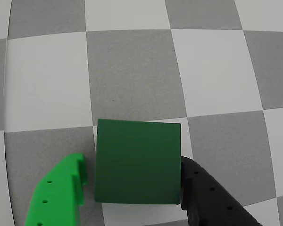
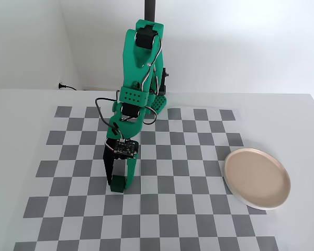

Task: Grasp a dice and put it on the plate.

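Hand (image 1: 132, 188) fingers — cut off at bottom edge.

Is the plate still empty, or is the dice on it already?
Empty. The fixed view shows the plate bare, while the dice sits between the pincer fingers.

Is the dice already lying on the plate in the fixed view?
No. The dice sits on the checkered mat between the pincer tips, well left of the empty plate.
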Available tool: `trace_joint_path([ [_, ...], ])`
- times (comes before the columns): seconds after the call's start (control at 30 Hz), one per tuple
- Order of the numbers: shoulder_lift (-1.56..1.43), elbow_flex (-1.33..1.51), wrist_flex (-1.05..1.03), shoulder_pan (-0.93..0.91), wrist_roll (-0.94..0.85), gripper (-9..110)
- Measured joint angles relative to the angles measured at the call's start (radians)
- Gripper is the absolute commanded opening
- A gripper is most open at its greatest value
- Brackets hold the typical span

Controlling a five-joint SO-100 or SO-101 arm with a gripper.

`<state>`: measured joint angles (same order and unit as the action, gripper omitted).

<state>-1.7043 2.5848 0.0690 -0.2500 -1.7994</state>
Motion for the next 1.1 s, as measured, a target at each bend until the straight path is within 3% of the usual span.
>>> trace_joint_path([
  [0.03,0.002,0.0,0.0,0.0,0.0,-4],
  [0.3,-0.006,-0.006,-0.026,0.0,0.0,-4],
  [0.5,-0.158,-0.009,-0.184,0.06,0.0,-4],
  [0.8,-0.604,-0.008,-0.548,0.264,0.008,-4],
  [1.1,-0.9,-0.008,-0.721,0.532,0.044,-4],
])
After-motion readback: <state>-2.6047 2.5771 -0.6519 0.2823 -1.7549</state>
